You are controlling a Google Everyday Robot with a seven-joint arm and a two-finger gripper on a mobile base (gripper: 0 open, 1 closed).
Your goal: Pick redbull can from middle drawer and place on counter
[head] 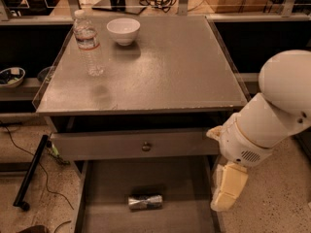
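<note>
The redbull can (145,202) lies on its side on the floor of the open middle drawer (107,188), near its front. The counter (160,67) is the grey speckled top above it. My gripper (227,188) hangs from the white arm at the drawer's right wall, to the right of the can and well above the drawer floor. It holds nothing that I can see.
A clear water bottle (88,43) and a white bowl (123,30) stand at the counter's back left. A closed drawer front with a round knob (146,146) sits above the open drawer. A black pole (30,173) and cables lie on the floor at left.
</note>
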